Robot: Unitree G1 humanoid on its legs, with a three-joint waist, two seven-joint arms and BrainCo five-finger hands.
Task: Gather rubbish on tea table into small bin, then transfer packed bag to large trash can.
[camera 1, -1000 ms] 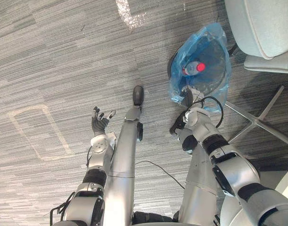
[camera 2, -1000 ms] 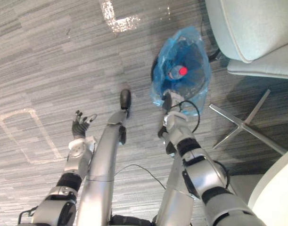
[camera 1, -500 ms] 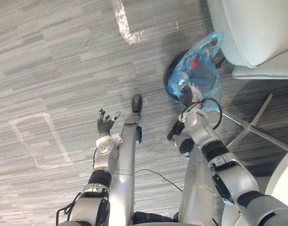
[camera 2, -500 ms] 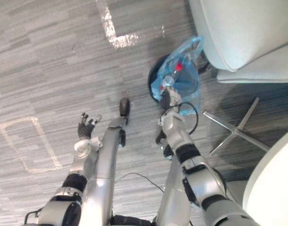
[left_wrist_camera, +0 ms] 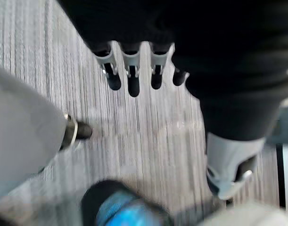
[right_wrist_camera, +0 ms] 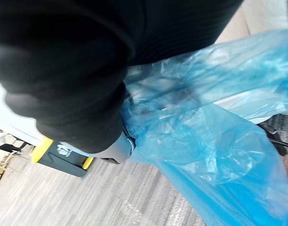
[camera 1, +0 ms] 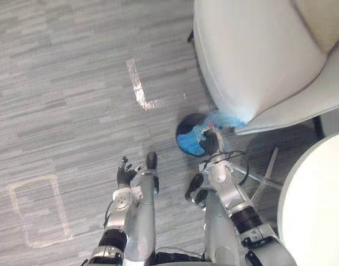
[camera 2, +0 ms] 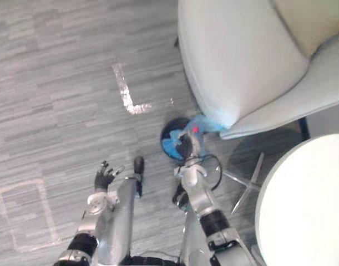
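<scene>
The left hand (camera 1: 124, 175) holds its fingers (left_wrist_camera: 129, 77) straight and slightly spread with nothing in them, over the grey carpet floor (camera 1: 69, 111). The right hand (camera 1: 209, 145) is pressed into the crumpled blue bag (right_wrist_camera: 214, 155), and the plastic covers its front, so I cannot tell whether it grips the bag. The bag is pulled partly out of the small dark bin (camera 1: 184, 125) just beyond that hand, toward the armchair. Past the bin a pale armchair (camera 1: 252, 55) overhangs the bag's top, a round white surface (camera 1: 319, 205) lies to the right of that hand, and white tape marks (camera 1: 138, 91) lie ahead of the left hand.
</scene>
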